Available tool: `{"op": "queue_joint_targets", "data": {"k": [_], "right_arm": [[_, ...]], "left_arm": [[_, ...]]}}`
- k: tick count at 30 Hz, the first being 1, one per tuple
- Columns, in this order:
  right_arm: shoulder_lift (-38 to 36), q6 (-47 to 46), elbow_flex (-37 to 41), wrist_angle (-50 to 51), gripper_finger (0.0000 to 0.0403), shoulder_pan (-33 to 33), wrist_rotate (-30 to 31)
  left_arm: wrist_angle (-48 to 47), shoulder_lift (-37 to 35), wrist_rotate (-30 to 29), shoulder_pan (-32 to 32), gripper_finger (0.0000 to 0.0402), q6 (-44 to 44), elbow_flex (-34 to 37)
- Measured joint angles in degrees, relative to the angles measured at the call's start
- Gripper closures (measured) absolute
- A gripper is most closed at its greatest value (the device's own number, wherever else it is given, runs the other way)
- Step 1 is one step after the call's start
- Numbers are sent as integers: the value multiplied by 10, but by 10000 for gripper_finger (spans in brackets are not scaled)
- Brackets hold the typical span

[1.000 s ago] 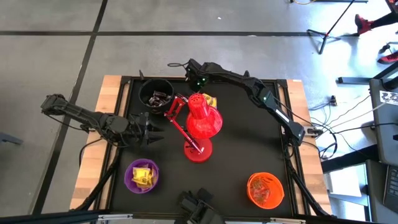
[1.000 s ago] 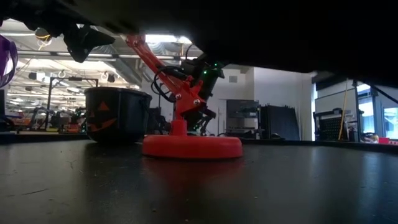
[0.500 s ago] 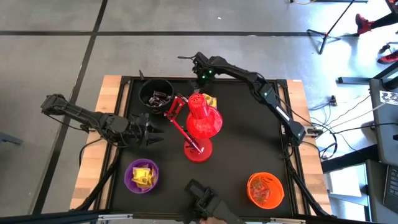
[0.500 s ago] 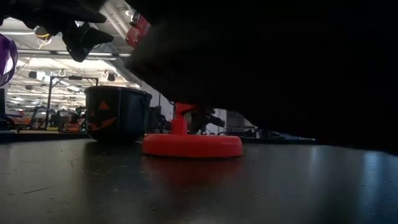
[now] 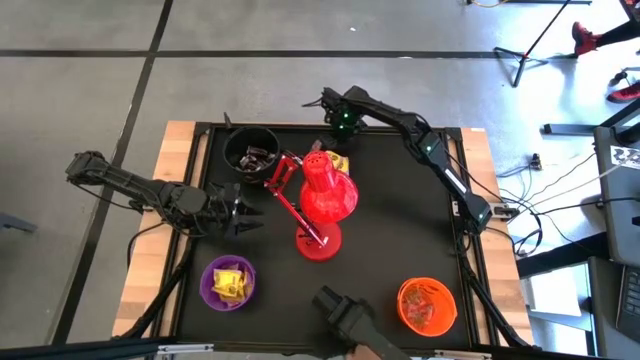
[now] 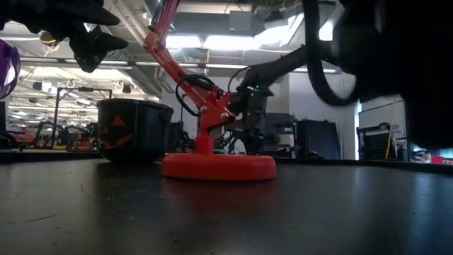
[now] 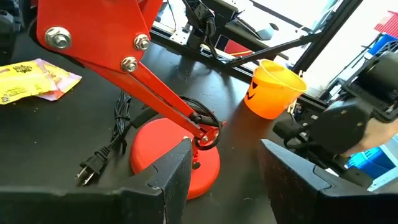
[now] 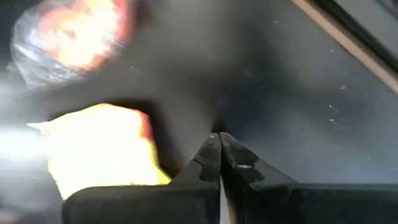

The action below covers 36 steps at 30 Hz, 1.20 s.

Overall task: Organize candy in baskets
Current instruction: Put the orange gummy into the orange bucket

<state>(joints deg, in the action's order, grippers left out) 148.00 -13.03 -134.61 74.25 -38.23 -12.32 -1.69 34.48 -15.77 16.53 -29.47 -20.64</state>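
My right gripper [image 5: 341, 128] [image 8: 219, 142] is shut and points down over the black mat near the table's far edge. Just beside it lie a yellow candy [image 8: 99, 149] [image 5: 338, 162] and a silvery-orange candy [image 8: 71, 37]. My left gripper [image 5: 240, 212] [image 7: 224, 180] waits open at the table's left, level, facing the red lamp. Three baskets stand on the mat: a black one [image 5: 250, 150] with dark candy, a purple one [image 5: 228, 282] with yellow candy, and an orange one [image 5: 427, 305] with candy inside.
A red desk lamp [image 5: 320, 200] stands mid-table, its round base [image 6: 218, 166] on the mat and its cord and plug [image 7: 102, 158] lying beside it. A dark object with a person's hand behind it [image 5: 345, 318] reaches in over the near edge.
My right gripper has moved along the far edge toward the table's right, has sunk a little and has tipped to point more steeply down; it stays shut. The dark object at the near edge has shifted toward the right.
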Motion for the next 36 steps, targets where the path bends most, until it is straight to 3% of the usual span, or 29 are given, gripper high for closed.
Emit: {"op": "queue_joint_targets", "data": {"k": [7, 12, 18, 29, 36], "right_arm": [[-21, 133, -3, -89, 403, 32, 60], [-22, 227, -3, -128, 403, 70, 151], [-13, 280, -3, -143, 403, 56, 153], [-14, 192, -4, -120, 403, 45, 104], [-15, 91, -4, -153, 403, 38, -7]], "left_arm": [[0, 0, 3, 0, 227, -2, 0], [-3, 0, 2, 0, 227, -4, 0], [-3, 0, -9, 0, 227, -4, 0], [-3, 0, -17, 0, 227, -5, 0], [-3, 0, -2, 0, 227, -5, 0]]}}
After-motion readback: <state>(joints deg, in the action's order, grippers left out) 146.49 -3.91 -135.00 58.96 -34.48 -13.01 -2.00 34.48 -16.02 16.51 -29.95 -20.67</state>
